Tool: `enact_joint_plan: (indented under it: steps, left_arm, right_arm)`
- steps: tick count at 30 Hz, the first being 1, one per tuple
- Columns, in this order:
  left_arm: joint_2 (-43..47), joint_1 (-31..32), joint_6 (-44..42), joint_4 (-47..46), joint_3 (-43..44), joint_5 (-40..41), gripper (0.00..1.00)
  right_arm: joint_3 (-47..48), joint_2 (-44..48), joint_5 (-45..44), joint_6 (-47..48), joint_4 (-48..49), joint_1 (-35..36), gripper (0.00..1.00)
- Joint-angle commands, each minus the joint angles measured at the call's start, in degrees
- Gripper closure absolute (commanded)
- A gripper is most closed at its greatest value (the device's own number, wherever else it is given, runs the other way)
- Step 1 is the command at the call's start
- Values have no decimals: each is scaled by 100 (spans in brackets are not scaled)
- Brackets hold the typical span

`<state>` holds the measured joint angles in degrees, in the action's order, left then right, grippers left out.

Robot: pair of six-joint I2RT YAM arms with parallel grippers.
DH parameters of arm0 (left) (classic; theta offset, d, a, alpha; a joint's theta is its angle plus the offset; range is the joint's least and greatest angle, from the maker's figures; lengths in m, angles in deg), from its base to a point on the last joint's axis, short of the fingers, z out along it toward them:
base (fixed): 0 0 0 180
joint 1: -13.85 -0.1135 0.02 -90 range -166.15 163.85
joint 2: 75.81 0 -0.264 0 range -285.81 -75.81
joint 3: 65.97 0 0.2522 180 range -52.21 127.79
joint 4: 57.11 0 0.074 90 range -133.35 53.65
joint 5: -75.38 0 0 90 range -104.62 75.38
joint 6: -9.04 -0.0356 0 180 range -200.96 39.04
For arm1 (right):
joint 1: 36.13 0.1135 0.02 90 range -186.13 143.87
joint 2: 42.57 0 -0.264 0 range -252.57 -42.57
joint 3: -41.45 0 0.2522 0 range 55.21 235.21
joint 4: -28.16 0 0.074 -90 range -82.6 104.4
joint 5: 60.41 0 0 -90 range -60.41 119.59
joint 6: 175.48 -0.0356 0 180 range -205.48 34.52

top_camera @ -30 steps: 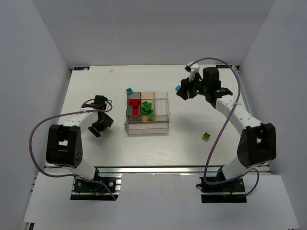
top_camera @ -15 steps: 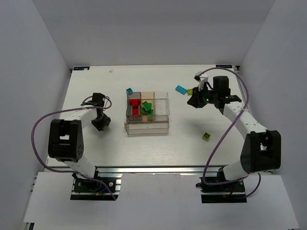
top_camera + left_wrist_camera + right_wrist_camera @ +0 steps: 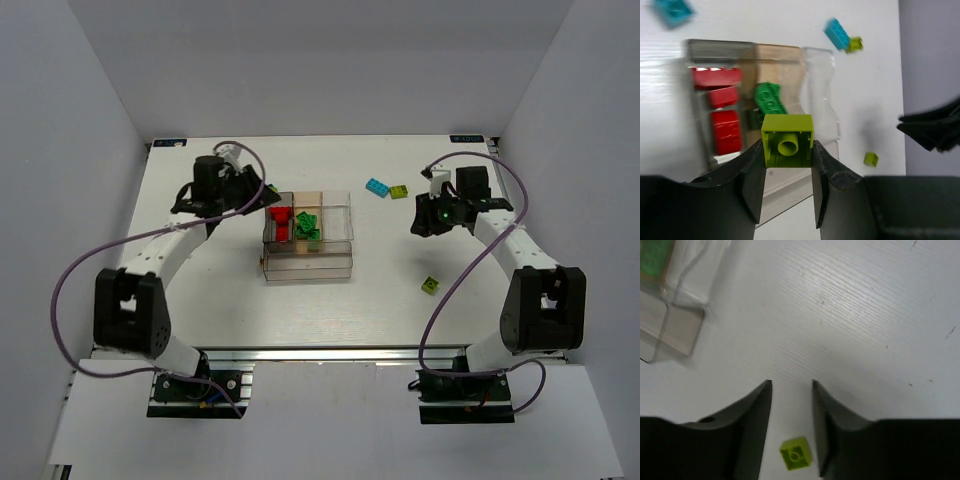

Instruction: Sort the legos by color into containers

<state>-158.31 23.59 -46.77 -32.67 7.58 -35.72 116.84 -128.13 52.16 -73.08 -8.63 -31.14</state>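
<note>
L claw (image 3: 787, 145) clamped on lime brick (image 3: 787, 131), jaws narrow. Box (image 3: 715, 45) lies just ahead and below; its clear bay (image 3: 820, 100) ahead-right. L arm nearer. R claw (image 3: 791, 384) part-open, empty; loose lime brick (image 3: 795, 454) beneath it.

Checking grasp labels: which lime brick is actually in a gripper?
The lime brick clamped in the left gripper, underside toward its camera. The other two lie loose on the table: one beside a cyan brick, one near the right arm.

White-and-black arms (image 3: 160, 252) trail purple cables (image 3: 58, 290), ending in black fingers (image 3: 752, 185).
</note>
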Motion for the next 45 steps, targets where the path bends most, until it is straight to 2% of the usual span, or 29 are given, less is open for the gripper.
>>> enact_joint_plan:
  steps: [1, 3, 4, 9, 13, 17, 20, 23, 27, 29, 31, 35, 39, 45]
  left_arm:
    - [-880, 475, -324, -322, 637, -1465, 91]
    - [-1519, 826, -536, -6, 1442, -1476, 90]
    - [-1732, 941, -746, 431, 1744, -1354, 89]
    - [-2700, 1469, -1178, 1357, 3316, -782, 84]
    - [-3323, 1741, -1266, 1866, 3934, -369, 71]
    - [-3632, 1952, -1266, 2298, 4225, 149, 48]
    - [-3668, 2005, -1293, 2456, 4225, 466, 42]
    - [-3720, 2006, -1319, 2579, 4313, 581, 32]
    - [-3634, 2006, -1293, 2580, 4410, 520, 32]
    - [-3493, 2006, -1240, 2440, 4331, 467, 36]
    - [-3160, 2006, -1135, 2220, 4200, 484, 42]
    - [-2246, 1935, -793, 1764, 3427, 660, 45]
    - [-1079, 1874, -695, 1490, 2373, 1204, 38]
    - [-110, 1874, -537, 1675, 1546, 1758, 32]
  right_arm:
    - [235, -215, -165, 95, -509, -103, 51]
    - [367, -347, -130, 218, -789, -104, 37]
    - [394, -374, -51, 297, -861, -156, 34]
    - [412, -383, 99, 587, -1098, -244, 30]
    - [385, -391, 72, 728, -1221, -315, 28]
    - [412, -409, 20, 1035, -1371, -367, 20]
    - [447, -409, -68, 1422, -1476, -385, 17]
    - [508, -444, -103, 1800, -1625, -420, 13]
    - [631, -541, 37, 2441, -1993, -412, 12]
    - [631, -645, 29, 3001, -2214, -412, 11]
    - [518, -725, -59, 3293, -2399, -376, 11]
    - [184, -804, -262, 3795, -2557, -306, 11]
    - [-115, -761, -112, 3901, -2786, -245, 14]
    - [-581, -690, -235, 3805, -2646, -17, 18]
